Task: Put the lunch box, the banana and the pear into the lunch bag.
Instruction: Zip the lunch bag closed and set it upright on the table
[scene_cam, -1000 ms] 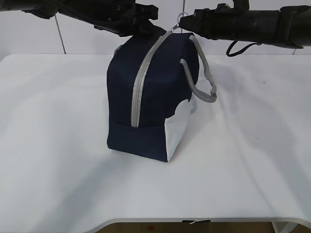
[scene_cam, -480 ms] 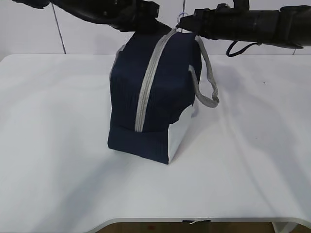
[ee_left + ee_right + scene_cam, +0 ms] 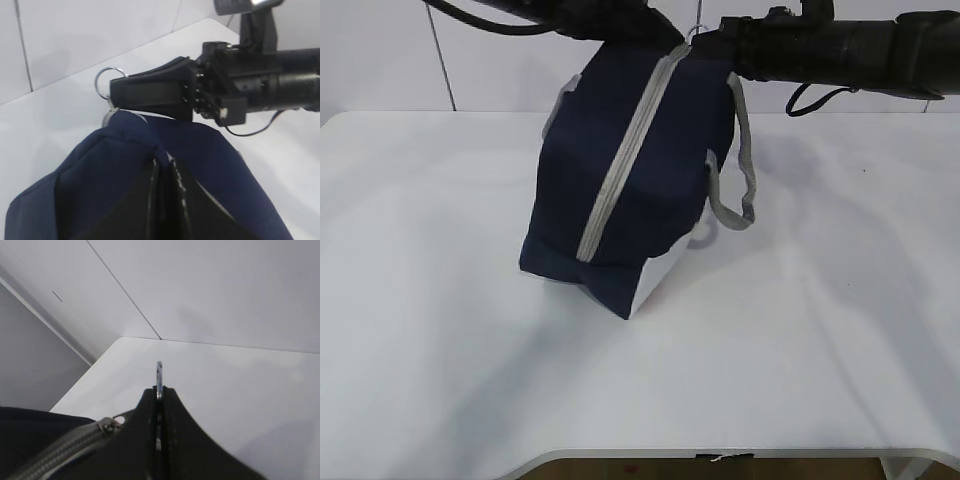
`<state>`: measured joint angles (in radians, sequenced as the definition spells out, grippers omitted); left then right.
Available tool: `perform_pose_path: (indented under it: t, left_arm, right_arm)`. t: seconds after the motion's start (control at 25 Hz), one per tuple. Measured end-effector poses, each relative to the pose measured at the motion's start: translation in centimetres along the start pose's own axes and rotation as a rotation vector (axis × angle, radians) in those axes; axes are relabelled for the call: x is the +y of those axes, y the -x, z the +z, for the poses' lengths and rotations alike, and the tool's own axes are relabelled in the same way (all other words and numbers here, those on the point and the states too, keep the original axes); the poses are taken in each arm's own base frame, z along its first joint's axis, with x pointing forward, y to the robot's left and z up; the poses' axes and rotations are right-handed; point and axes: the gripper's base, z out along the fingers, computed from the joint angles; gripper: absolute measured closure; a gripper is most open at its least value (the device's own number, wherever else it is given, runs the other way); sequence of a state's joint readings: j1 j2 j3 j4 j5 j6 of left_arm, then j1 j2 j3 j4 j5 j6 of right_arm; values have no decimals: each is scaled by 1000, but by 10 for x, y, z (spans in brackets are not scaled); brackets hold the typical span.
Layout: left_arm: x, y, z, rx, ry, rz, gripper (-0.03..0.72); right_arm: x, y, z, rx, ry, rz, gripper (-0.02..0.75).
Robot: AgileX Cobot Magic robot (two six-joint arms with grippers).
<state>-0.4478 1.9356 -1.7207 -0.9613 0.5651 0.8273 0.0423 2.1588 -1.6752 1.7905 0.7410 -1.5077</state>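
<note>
The navy lunch bag [image 3: 620, 150] stands tilted on the white table, its grey zipper [image 3: 620, 170] closed along the side facing me. My left gripper [image 3: 660, 40] is shut on a fold of the bag's top fabric [image 3: 100, 180], its fingertips [image 3: 156, 170] pressed together. My right gripper [image 3: 708, 45] is shut on the metal ring pull [image 3: 159, 372], which sticks out past the fingers [image 3: 145, 92]. The zipper slider [image 3: 107, 425] sits just beside it. The lunch box, the banana and the pear are out of view.
A grey webbing handle [image 3: 745, 180] hangs loose on the bag's right side. The white table [image 3: 820, 330] spreads out around the bag, with a white wall behind. A black cable [image 3: 810, 100] droops under the right arm.
The bag has tipped: its top has stayed at the grippers while its base has swung left and its right corner has risen. The left arm has moved up and right.
</note>
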Motion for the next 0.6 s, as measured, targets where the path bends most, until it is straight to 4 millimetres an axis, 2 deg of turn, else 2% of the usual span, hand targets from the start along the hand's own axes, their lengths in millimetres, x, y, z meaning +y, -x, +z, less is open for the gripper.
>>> perform_pose_path:
  t: [0.6]
  left_arm:
    - [-17,19,-24,-55,-54,96,671]
  right_arm:
    - [1,-3,2,8,39,71,731]
